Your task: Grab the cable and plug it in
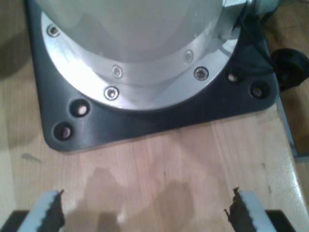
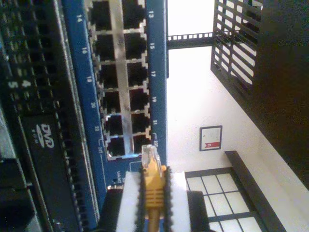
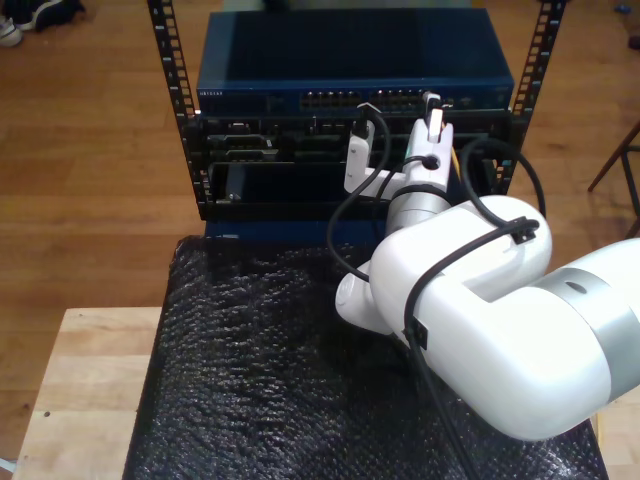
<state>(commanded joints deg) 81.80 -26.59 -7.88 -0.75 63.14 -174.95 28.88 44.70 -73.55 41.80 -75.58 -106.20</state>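
Observation:
The cable is yellow-orange, and its clear plug points at the end ports of the blue switch, by the label 23. The plug tip sits at the mouth of a port; whether it is inside I cannot tell. My second gripper is shut on the cable's boot. In the exterior view my second gripper is up against the port row of the switch, toward that view's right, with a bit of yellow cable below it. My first gripper stands open over bare wood with nothing between its fingers.
A black rack holds the switch and darker units below it. Black arm cables loop in front of the rack. A black mat covers the table. A dark base plate with a metal flange lies ahead of my first gripper.

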